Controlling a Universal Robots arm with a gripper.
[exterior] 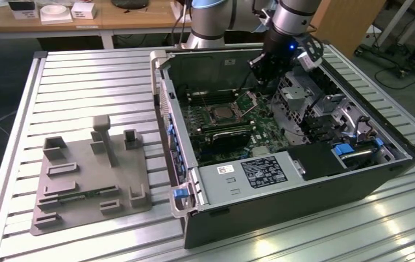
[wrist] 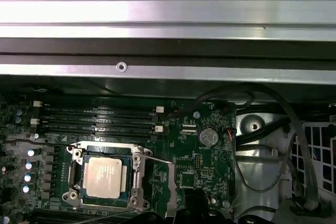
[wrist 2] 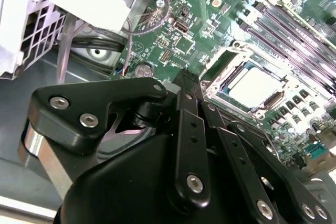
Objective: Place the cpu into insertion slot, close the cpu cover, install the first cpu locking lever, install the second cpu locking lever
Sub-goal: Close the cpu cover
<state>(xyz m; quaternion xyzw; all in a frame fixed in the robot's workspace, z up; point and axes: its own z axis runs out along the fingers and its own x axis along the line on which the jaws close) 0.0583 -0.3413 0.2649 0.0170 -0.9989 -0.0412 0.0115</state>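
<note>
Robot arm [exterior: 215, 22] reaches into an open PC case [exterior: 288, 204] on a slatted metal table [exterior: 83, 76], its claw [exterior: 263, 82] low over the green circuit board [wrist: 212, 163]. The cpu [wrist: 103, 177] sits flat in the insertion slot [wrist: 135, 179], silver top up, edges square w/ the rim in both wrist views. The cpu cover [wrist: 171, 184] stands open, hinged up on the side of the slot nearest the claw. In the exterior view it shows as a bright tilted frame btwn slot and claw. The claw's dark tip is just beside that raised frame; contact or a small gap, can't tell. The claw is fully shut, and it has hold of nothing.

Judgement: chip is seated, so the step in hand is closing the cover. To do it well, press on the cover's free edge, far from the hinge, and bring it over in a slow arc. Keep contact on the frame metal, never on the chip's top. The window should settle evenly round the chip, no corner riding high. What looks like a thin wire lever [wrist: 37, 141] lies out to one side; it should stay clear of the frame as it drops. Memory sticks [wrist: 94, 119] run near the slot, so little room for sideways drift.
</note>
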